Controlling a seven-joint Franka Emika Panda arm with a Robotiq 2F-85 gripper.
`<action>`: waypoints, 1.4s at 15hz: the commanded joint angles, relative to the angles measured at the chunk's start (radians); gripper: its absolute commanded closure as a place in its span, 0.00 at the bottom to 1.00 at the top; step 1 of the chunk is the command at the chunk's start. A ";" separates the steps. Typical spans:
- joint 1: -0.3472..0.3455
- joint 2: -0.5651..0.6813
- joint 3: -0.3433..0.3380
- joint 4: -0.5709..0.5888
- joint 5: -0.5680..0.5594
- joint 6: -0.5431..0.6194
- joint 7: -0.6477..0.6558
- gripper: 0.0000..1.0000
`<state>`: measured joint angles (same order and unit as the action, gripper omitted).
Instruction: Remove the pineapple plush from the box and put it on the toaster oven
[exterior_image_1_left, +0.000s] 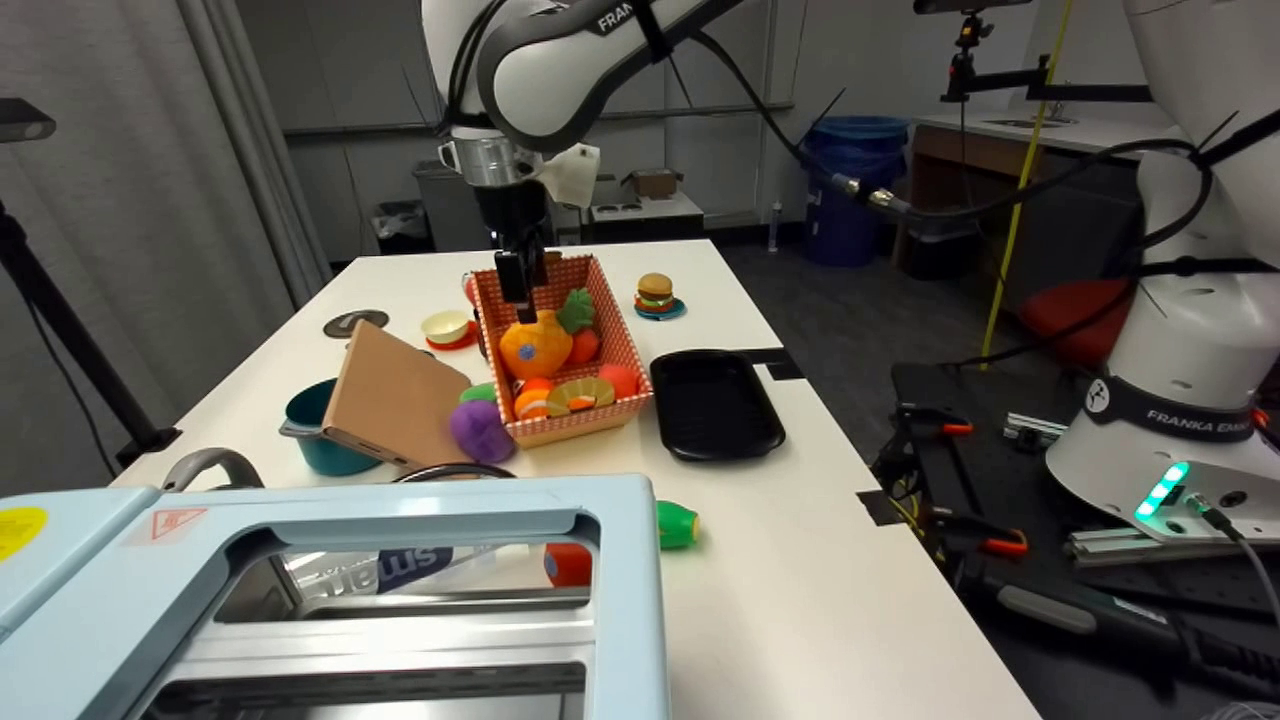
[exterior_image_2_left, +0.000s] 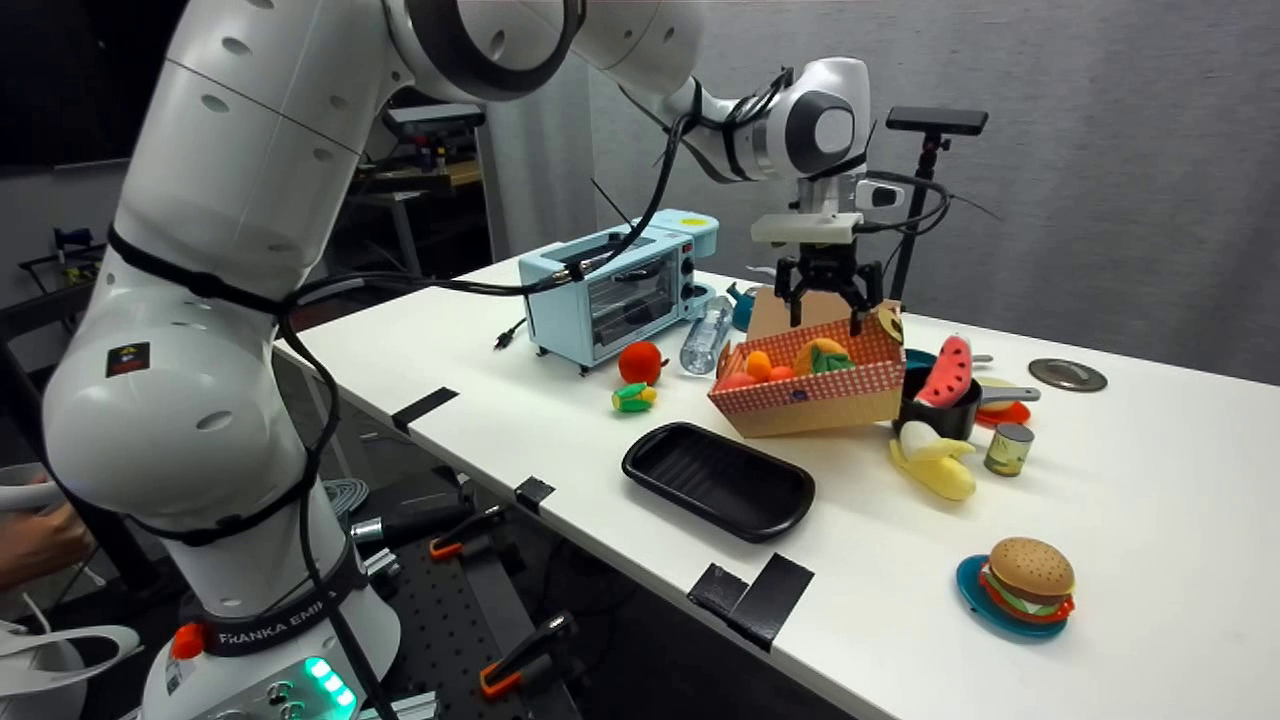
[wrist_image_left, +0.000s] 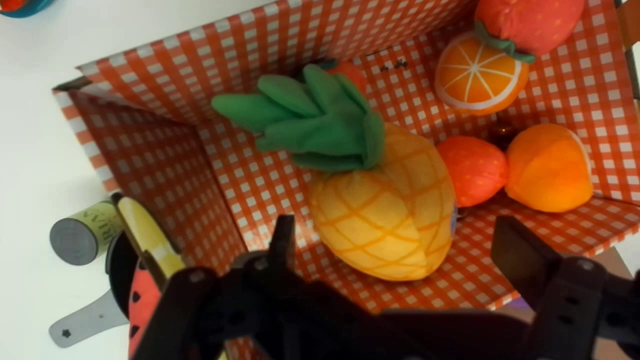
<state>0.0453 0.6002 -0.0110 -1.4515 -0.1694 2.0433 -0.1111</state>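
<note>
The gripper (exterior_image_2_left: 825, 319) hangs, spread wide, above the pineapple (wrist_image_left: 385, 220) in the box (wrist_image_left: 150, 145). It's likely lining up; next, lower and squeeze.

We look past a white table (exterior_image_1_left: 790, 600) to a grey wall (exterior_image_1_left: 340, 60), with a pleated grey curtain (exterior_image_1_left: 120, 150) hanging beside it. On the dark floor (exterior_image_1_left: 840, 310) we see a blue bin (exterior_image_1_left: 840, 230), near a counter (exterior_image_1_left: 1080, 140) with a sink (exterior_image_1_left: 1030, 123) set in its top.
</note>
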 joint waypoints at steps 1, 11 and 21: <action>0.000 0.045 -0.001 0.038 -0.010 0.020 0.011 0.02; -0.001 0.108 0.005 0.046 0.001 0.032 0.010 0.30; 0.012 0.061 0.007 0.022 0.003 0.025 0.039 0.95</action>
<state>0.0483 0.6875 -0.0060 -1.4223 -0.1692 2.0631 -0.0992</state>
